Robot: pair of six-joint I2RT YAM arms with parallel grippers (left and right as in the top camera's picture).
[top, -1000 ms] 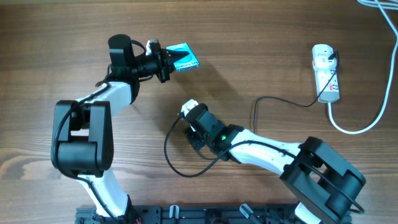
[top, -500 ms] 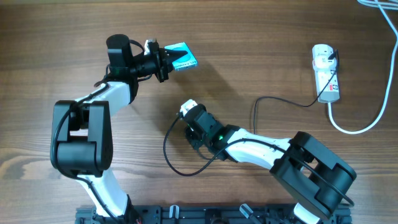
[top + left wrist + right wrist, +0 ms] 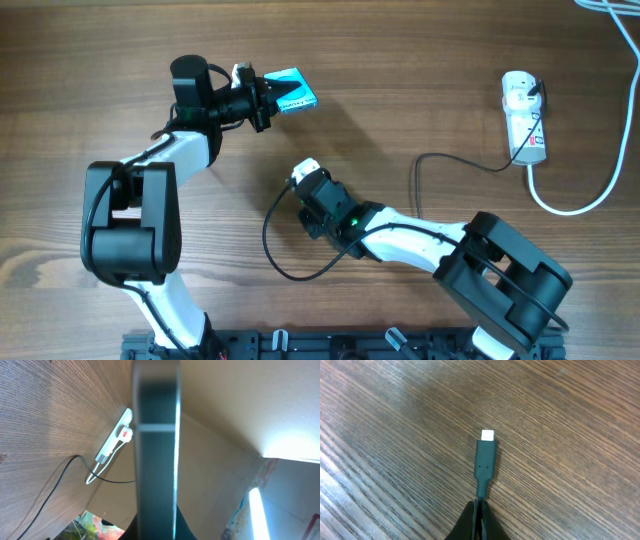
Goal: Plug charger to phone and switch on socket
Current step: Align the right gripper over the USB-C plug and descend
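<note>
My left gripper point(image 3: 270, 100) is shut on the phone point(image 3: 295, 90), holding it tilted above the table at the upper left; in the left wrist view the phone point(image 3: 156, 455) stands edge-on as a dark bar between the fingers. My right gripper point(image 3: 303, 205) is shut on the charger cable point(image 3: 481, 492) just behind its connector tip point(image 3: 486, 457), which points forward over the wood. The black cable point(image 3: 300, 275) loops from the gripper and runs right to its plug point(image 3: 538, 92) in the white socket strip point(image 3: 522, 118), also seen far off in the left wrist view point(image 3: 116, 440).
A thicker white cable point(image 3: 600, 195) curves from the socket strip along the right edge of the wooden table point(image 3: 400, 60). The arm's own cable loop lies below the right arm, near the table's front rail point(image 3: 330, 345).
Almost nothing has moved; the right arm's base link shifted slightly left a second ago. The left gripper keeps its hold; the right has just shut.
</note>
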